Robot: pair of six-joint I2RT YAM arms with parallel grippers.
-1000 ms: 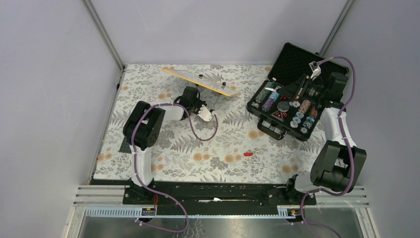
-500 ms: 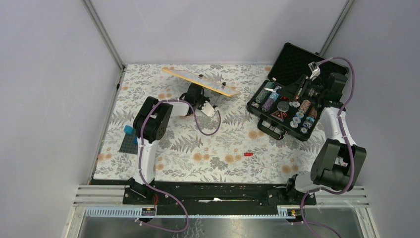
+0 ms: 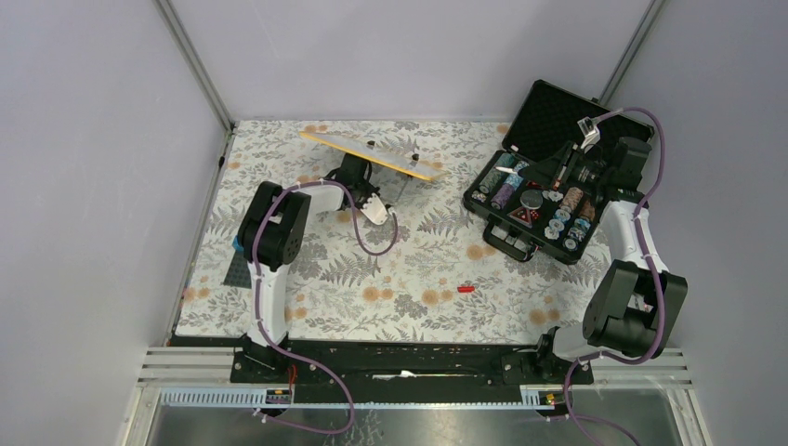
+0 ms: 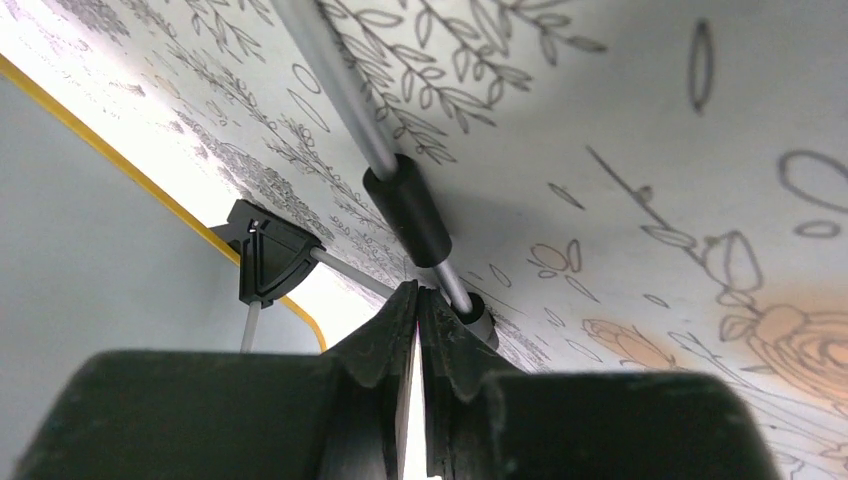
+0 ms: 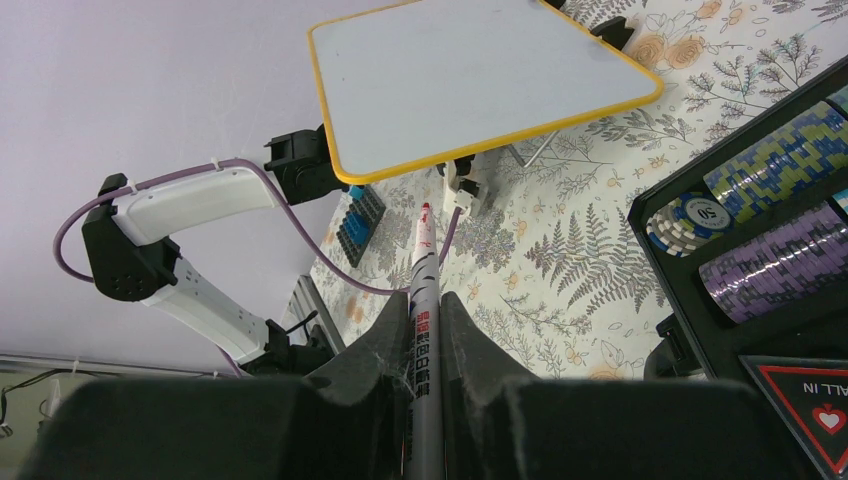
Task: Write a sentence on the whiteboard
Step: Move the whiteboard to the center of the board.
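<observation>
The whiteboard [image 3: 372, 153], yellow-rimmed, stands tilted at the back of the table. Its face [image 5: 470, 80] is plain white and no sentence is in view on it. My left gripper [image 3: 358, 172] is tucked under the board and shut. In the left wrist view its tips [image 4: 418, 292] rest against the stand's thin metal rod [image 4: 405, 215], beside the board's rim [image 4: 150, 187]; nothing shows between the jaws. My right gripper [image 3: 558, 169] hovers over the black case, shut on a silver marker [image 5: 424, 300]. The marker's bare red tip points toward the board.
An open black case [image 3: 534, 200] full of poker chips lies at the right. A small red cap [image 3: 466, 289] sits on the floral cloth near the front. A dark baseplate with a blue brick [image 3: 240, 265] is at the left edge, by the left arm.
My left arm has moved a little, keeping its gripper under the board. The board's left end shifted slightly. The right arm is still.
</observation>
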